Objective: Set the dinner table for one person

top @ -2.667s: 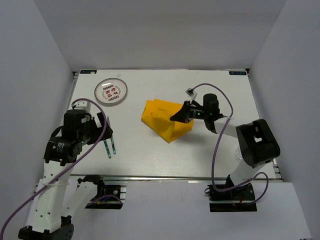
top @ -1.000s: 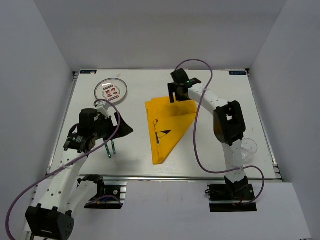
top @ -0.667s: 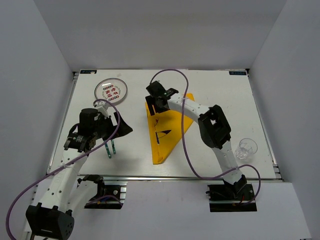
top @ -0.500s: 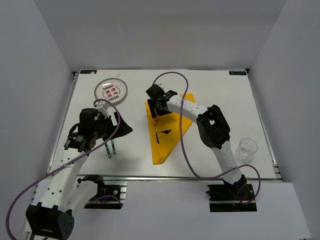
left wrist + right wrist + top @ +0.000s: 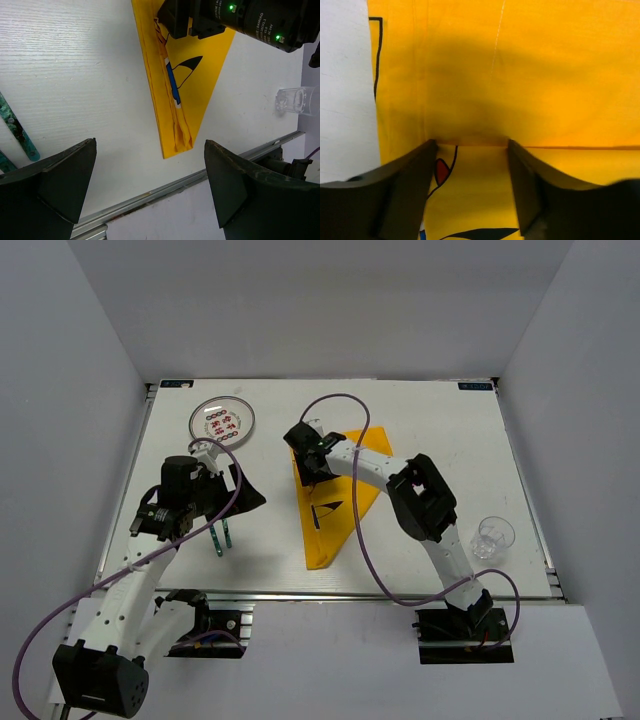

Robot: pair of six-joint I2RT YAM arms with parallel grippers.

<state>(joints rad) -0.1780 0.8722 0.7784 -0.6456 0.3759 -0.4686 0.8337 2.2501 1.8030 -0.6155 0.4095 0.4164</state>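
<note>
Dinner table [image 5: 450, 440] with upright glass [image 5: 492, 537]; left end effector [image 5: 150, 147] open, right end effector [image 5: 471, 144] open on yellow cloth [image 5: 335, 510].

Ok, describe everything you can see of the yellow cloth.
The yellow cloth lies flat on the white table, folded into a long narrow triangle, wide end far from the arms, tip toward the near edge. It looks like soft fabric with a black, blue and red cartoon print and layered folds along its left edge. The right gripper is down on its wide end, fingers apart on the fabric, a crease running between them. Nothing else touches it.
</note>
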